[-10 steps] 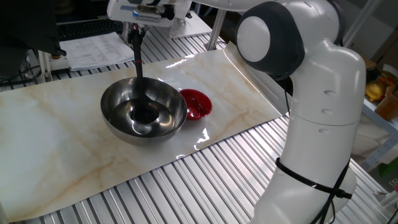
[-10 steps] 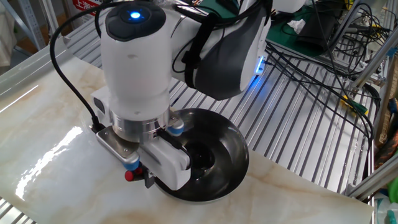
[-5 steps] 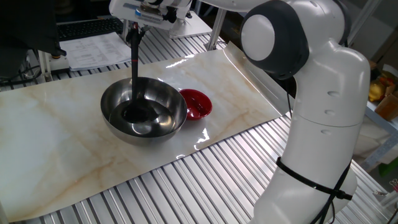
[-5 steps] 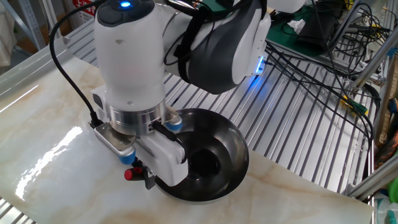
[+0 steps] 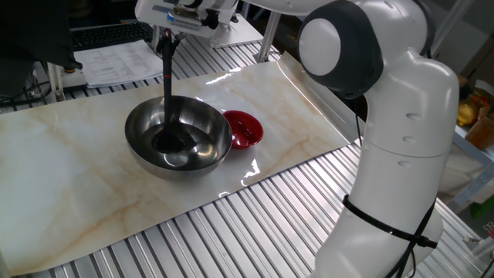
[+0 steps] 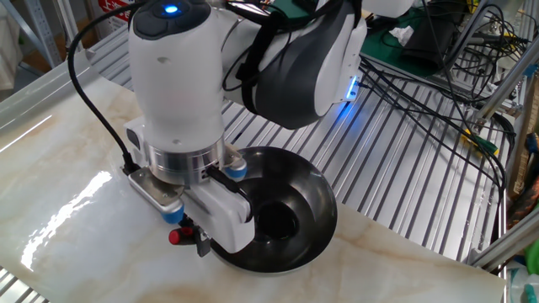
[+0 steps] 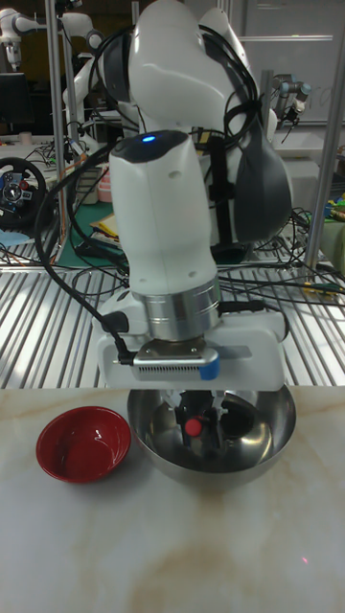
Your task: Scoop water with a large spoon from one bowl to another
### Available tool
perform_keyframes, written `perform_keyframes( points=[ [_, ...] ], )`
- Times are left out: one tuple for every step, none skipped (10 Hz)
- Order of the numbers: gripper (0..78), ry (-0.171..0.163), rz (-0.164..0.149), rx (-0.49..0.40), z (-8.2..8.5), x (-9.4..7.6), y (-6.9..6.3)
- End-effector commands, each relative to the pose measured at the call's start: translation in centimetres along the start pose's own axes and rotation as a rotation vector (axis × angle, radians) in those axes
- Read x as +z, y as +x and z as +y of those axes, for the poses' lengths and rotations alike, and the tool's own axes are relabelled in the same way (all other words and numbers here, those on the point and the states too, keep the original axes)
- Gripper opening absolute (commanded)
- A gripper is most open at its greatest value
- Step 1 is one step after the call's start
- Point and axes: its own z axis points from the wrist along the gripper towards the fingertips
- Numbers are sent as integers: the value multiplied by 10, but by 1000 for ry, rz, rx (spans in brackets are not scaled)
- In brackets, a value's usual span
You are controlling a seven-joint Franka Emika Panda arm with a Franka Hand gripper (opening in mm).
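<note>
Now your gripper pinches the ladle upright, scoop down in the steel bowl; the red bowl sits just beside.

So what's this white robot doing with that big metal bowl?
The robot arm's gripper holds a long black ladle by its handle, nearly upright, with the scoop down inside the steel bowl. It looks to be dipping for water, though the water itself is hard to see. A small red bowl sits right beside the steel one on the marble-patterned tabletop, apparently waiting to be filled.
</note>
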Motion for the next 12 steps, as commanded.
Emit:
perform_keyframes(
  points=[
    [11,5,-20,0,1,-6,-2],
    [11,5,-7,5,1,-6,-2],
    [11,4,2,9,1,-6,-2],
    [11,5,6,12,1,-9,-2],
    [11,4,9,12,0,-14,-2],
    [11,3,8,12,-1,-17,-1],
    [11,7,1,12,-2,-23,-1],
    [11,12,-1,13,-4,-29,-1],
    [11,14,0,19,-6,-38,-2],
    [11,13,-1,25,-8,-44,-2],
    [11,11,0,28,-10,-50,-3],
    [11,11,1,28,-12,-54,-4]
  ],
)
